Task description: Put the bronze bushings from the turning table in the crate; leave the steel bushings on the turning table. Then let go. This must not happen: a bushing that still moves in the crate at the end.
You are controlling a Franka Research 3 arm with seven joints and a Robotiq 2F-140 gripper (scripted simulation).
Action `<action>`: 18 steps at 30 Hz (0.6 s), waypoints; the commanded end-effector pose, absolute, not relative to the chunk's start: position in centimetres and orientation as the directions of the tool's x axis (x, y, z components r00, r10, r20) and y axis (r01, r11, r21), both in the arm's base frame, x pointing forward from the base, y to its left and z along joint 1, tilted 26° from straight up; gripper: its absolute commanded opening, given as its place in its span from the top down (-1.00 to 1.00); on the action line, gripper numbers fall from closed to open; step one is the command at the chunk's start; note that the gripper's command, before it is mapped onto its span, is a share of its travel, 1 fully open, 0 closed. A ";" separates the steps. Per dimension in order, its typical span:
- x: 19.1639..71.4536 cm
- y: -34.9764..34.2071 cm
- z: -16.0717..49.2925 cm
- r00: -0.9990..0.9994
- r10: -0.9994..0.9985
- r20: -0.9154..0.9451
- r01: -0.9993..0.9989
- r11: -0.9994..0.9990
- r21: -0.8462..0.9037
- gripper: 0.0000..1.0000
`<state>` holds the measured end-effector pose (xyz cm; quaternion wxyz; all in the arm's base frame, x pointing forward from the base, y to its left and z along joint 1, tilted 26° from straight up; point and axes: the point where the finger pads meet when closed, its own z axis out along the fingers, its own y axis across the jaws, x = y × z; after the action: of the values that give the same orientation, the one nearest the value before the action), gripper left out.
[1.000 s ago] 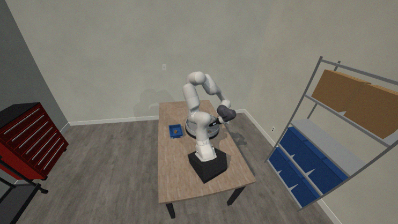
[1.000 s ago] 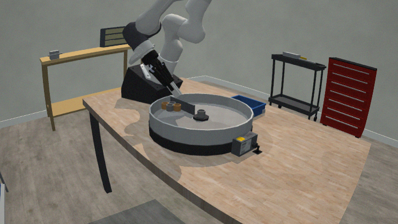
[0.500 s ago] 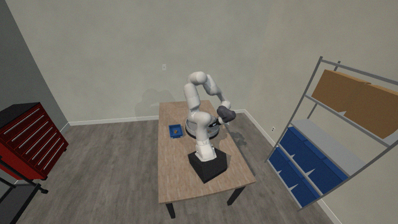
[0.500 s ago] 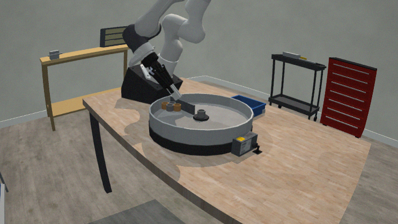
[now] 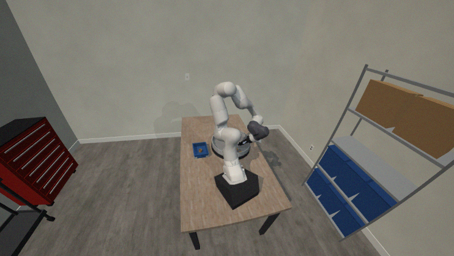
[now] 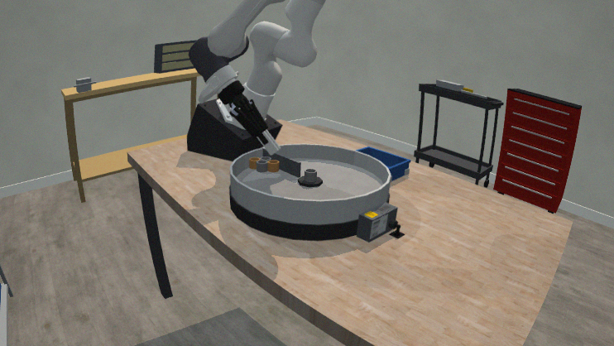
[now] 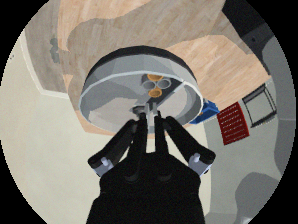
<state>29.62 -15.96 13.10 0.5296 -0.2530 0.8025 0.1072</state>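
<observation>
Partly done, as far as can be seen — at least one bronze bushing in the blue crate, beside the turning table on the worktop. Still to be moved: the inner bronze bushing and the outer bronze bushing, clustered with two steel bushings, rightly left there. Claw clenched on nothing, above the turning table near the divider — probably needs opening before the next pick. Can't tell whether settled in the crate.

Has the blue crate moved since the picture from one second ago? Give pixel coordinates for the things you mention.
No. In the top view, the blue crate (image 5: 196,147) (image 6: 399,165) (image 7: 210,107) sits the same distance in from the left edge of the table (image 5: 193,196) (image 6: 472,257) (image 7: 135,30).
</observation>
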 end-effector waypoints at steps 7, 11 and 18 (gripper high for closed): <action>29.7 -16.0 13.0 -0.310 -0.298 -0.903 -0.522 0.847 -0.101 0.87; 29.6 -16.1 12.9 -0.310 -0.298 -0.903 -0.522 0.847 -0.101 0.87; 29.6 -16.1 12.9 -0.310 -0.298 -0.903 -0.522 0.847 -0.101 0.87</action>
<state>29.58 -15.97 12.93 0.5292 -0.2537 0.8025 0.1079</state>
